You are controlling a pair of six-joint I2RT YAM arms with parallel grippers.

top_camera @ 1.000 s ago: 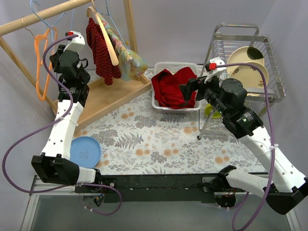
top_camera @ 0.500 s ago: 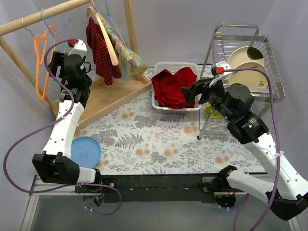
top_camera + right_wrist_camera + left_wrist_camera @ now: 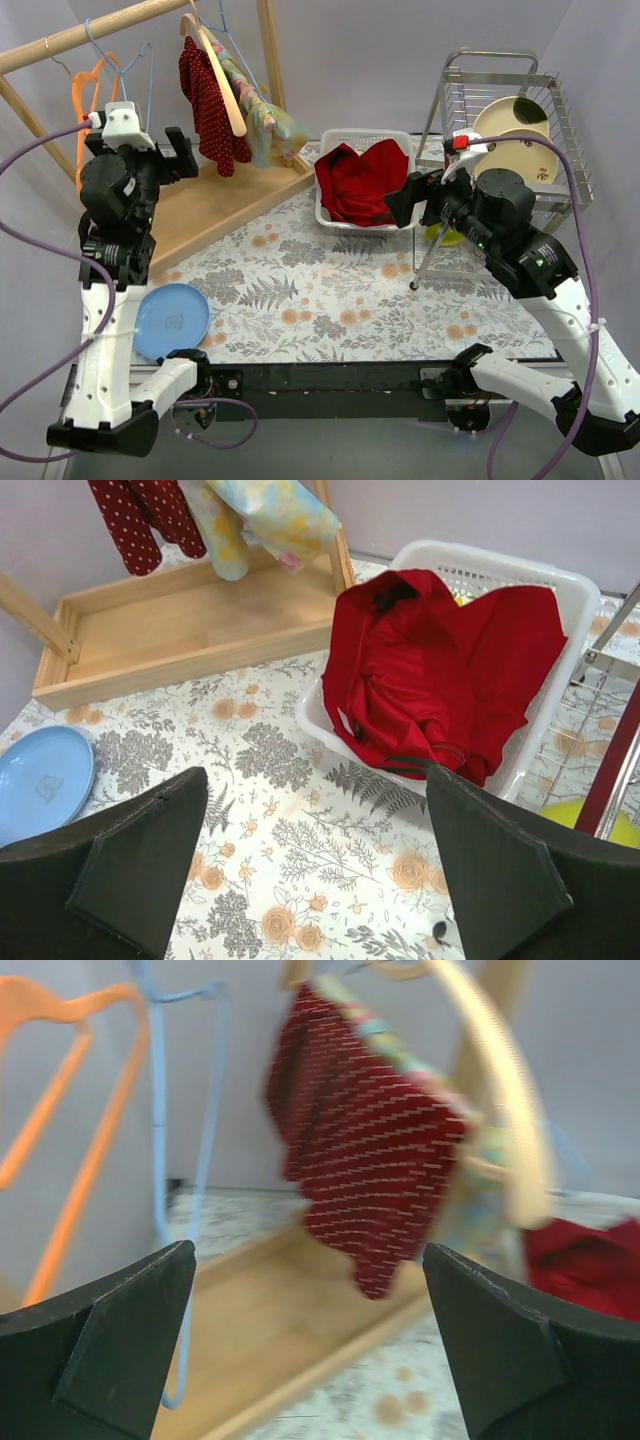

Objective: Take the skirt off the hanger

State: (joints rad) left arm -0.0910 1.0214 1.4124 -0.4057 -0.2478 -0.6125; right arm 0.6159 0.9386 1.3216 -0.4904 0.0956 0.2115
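White basket (image 3: 480,558) holds a red garment (image 3: 430,660) — left claw (image 3: 308,1260), right claw (image 3: 315,775) both spread.

Lab tabletop (image 3: 330,290) staged homelike: clothes rack (image 3: 100,30), dish rack (image 3: 452,100).

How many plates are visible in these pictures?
3. A blue plate lies on the table at the front left; an upper cream plate and a lower cream plate stand in the dish rack at the right. More could be hidden.

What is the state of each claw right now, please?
Left claw: open, holding nothing.
Right claw: open, holding nothing.
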